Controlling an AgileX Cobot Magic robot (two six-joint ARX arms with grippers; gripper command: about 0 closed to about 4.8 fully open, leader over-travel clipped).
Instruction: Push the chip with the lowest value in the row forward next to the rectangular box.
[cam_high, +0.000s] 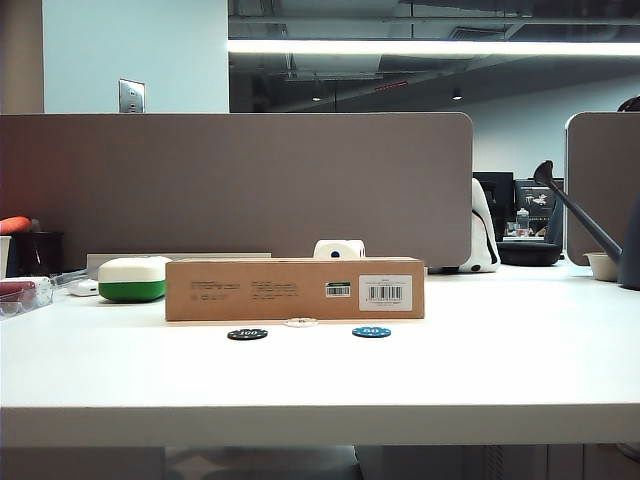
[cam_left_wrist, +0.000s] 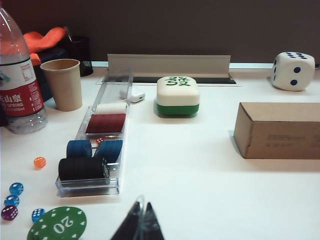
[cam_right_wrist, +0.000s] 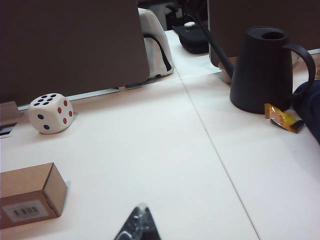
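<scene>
Two shut hands (cam_left_wrist: 140, 225) (cam_right_wrist: 139, 227); chips read 100, 50.

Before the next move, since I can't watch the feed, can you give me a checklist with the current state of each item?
1. Small white round chip against the long brown cardboard box: ok, looks done.
2. Black chip marked 100 left in its row: ok.
3. Blue chip marked 50 left in its row: ok.
4. Left gripper off the chips: ok, fingers together.
5. Right gripper off the chips: ok, fingers together.

Closed left hand (cam_left_wrist: 141, 222) above white table (cam_left_wrist: 200, 190), rectangular box (cam_left_wrist: 278, 130) and chip tray (cam_left_wrist: 95, 145) beyond.
</scene>
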